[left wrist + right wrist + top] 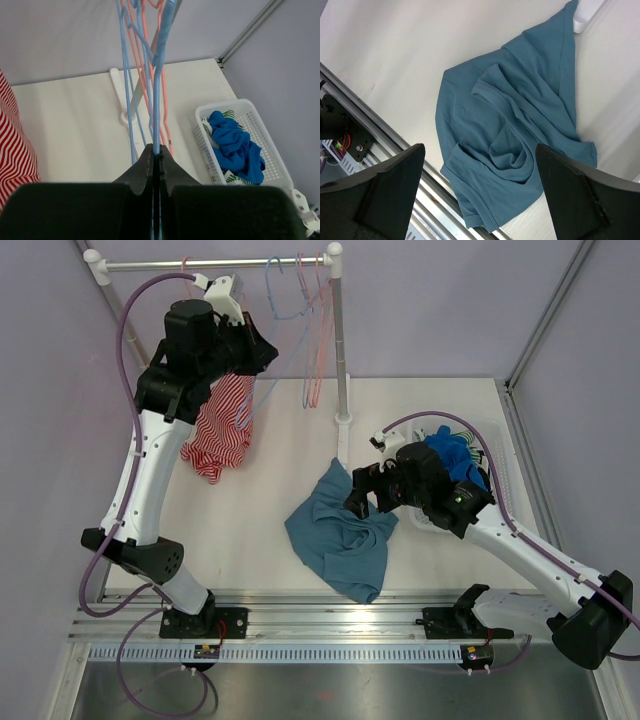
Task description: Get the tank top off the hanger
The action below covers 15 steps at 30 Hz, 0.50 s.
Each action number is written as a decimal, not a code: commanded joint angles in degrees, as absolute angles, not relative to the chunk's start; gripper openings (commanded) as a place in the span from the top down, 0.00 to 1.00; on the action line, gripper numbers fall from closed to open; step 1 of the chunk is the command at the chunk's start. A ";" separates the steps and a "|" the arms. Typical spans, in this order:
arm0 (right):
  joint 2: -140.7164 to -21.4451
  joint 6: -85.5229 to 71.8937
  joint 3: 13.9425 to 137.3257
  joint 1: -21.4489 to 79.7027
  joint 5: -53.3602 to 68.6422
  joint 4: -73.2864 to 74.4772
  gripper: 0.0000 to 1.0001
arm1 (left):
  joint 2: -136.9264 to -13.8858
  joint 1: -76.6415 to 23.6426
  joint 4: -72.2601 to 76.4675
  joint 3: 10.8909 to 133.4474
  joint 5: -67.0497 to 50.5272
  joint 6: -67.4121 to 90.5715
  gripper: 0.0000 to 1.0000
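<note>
A teal tank top (340, 535) lies crumpled on the table, off any hanger; the right wrist view shows it (520, 115) from above. My right gripper (363, 495) is open and empty well above the top's upper right part, its fingers (395, 180) standing wide on either side. My left gripper (260, 355) is raised at the clothes rack and is shut on the wire of a bare blue hanger (159, 90), pinched between the jaws (157, 151). A red-and-white striped garment (222, 425) hangs beside the left arm.
The rack rail (215, 262) and its upright pole (341, 350) stand at the back, with blue and pink hangers (315, 330) on the rail. A white basket (495, 465) with blue clothes sits at the right, also in the left wrist view (272, 150). A metal rail (330, 615) runs along the near edge.
</note>
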<state>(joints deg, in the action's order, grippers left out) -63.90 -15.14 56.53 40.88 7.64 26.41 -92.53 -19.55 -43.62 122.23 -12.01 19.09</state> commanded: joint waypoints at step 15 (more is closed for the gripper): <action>-65.13 -12.22 57.04 41.04 6.77 25.49 0.00 | -102.47 -19.60 -36.48 133.85 3.85 16.44 1.00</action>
